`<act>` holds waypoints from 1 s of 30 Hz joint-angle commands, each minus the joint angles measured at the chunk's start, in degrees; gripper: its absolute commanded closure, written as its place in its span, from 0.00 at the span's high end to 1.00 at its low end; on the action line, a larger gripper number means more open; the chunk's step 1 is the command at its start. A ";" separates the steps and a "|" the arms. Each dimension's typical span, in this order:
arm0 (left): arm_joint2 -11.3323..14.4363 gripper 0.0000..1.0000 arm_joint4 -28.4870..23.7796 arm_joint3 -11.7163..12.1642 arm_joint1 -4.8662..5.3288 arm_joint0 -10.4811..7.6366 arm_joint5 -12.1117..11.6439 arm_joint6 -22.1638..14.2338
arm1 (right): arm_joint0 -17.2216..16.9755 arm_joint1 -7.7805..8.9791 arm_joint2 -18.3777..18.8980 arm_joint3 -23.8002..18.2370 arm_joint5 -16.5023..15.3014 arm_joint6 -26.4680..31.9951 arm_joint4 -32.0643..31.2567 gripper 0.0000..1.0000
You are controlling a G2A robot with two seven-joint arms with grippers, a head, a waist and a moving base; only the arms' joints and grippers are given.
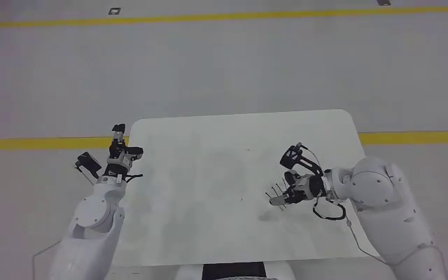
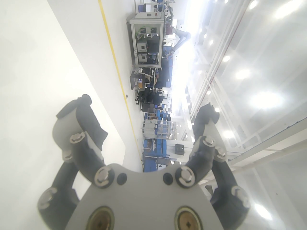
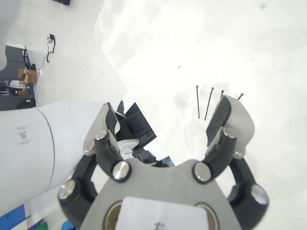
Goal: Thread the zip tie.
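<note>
Several thin black zip ties (image 3: 198, 101) lie side by side on the white table (image 1: 210, 175), near its right side. In the top view the zip ties (image 1: 277, 189) show as short dark lines. My right gripper (image 3: 165, 102) hangs open well above them, one ribbed finger (image 3: 219, 116) covering parts of two ties. Seen from above, the right gripper (image 1: 282, 180) sits well above the table's right half. My left gripper (image 2: 144, 111) is open and holds nothing. It stands at the table's left edge, left gripper (image 1: 105, 148) far from the ties.
The table has rounded corners and its edge (image 2: 79, 68) runs close past the left gripper. A small dark speck (image 3: 178, 67) lies on the tabletop beyond the ties. A yellow floor line (image 1: 224, 15) runs behind the table.
</note>
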 commanded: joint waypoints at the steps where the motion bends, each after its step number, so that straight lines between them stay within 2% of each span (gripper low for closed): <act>1: 0.00 1.00 0.00 0.00 0.00 0.00 0.00 0.00 | 1.22 1.39 -2.69 1.52 0.00 -0.49 0.20 1.00; 3: 0.00 1.00 0.00 0.00 0.00 0.00 0.00 0.00 | 2.54 2.88 -5.83 2.97 0.00 -0.49 2.55 1.00; 6: 0.00 1.00 0.00 0.00 0.00 0.00 0.00 0.00 | 5.17 5.42 -11.96 5.37 0.00 -0.49 2.04 1.00; 8: 0.00 1.00 0.00 0.00 0.00 0.00 0.00 0.00 | 8.20 7.34 -16.24 6.30 0.00 -0.49 2.63 1.00; 21: 0.00 1.00 0.00 0.00 0.00 0.00 0.00 0.00 | 8.14 7.33 -16.24 6.30 0.02 -0.92 2.53 1.00; 30: 0.00 1.00 0.00 0.00 0.00 0.00 0.00 0.00 | 6.80 7.83 -16.19 7.80 0.28 -3.86 -1.73 1.00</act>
